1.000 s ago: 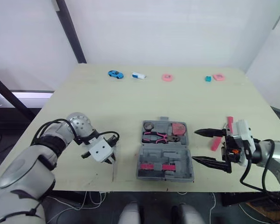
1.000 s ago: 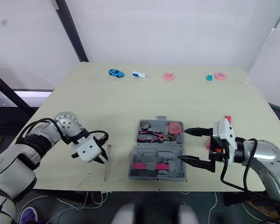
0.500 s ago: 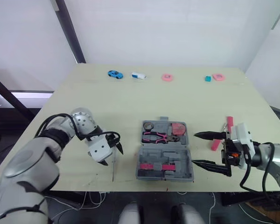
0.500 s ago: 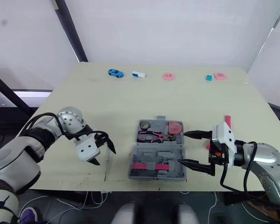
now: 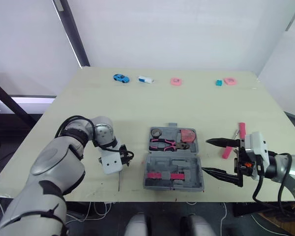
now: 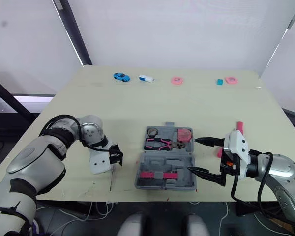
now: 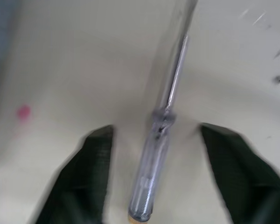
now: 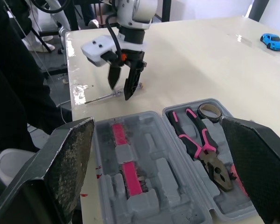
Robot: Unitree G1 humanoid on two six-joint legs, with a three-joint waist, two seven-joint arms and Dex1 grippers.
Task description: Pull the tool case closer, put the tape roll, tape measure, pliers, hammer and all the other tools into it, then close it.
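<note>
Grey plastic tool case (image 5: 173,162) is lying open flat at the near edge of the worktop, about the middle. Its far half has the tape roll (image 5: 156,132) in the left corner, the pink-and-black pliers (image 5: 166,144) next to it, and something pink (image 5: 188,134) on the right that I can't make out. The near half holds 1 pink bar-shaped piece (image 5: 163,175).

Left of the case, close to the near edge, there's a clear-handled screwdriver (image 7: 151,163) flat on the worktop. The left gripper (image 5: 125,158) is right down over it with its jaws released, 1 finger on each side of the handle and a gap on both sides, so not touching.

The right gripper (image 5: 204,156) hangs just beside the case's right side, jaws spread wide with nothing in them. Behind it, toward the right edge, 2 pink tools (image 5: 242,130) (image 5: 227,152) lie loose.

Along the far edge there's a blue toy car (image 5: 121,77) and a few small pink, white and teal bits.
</note>
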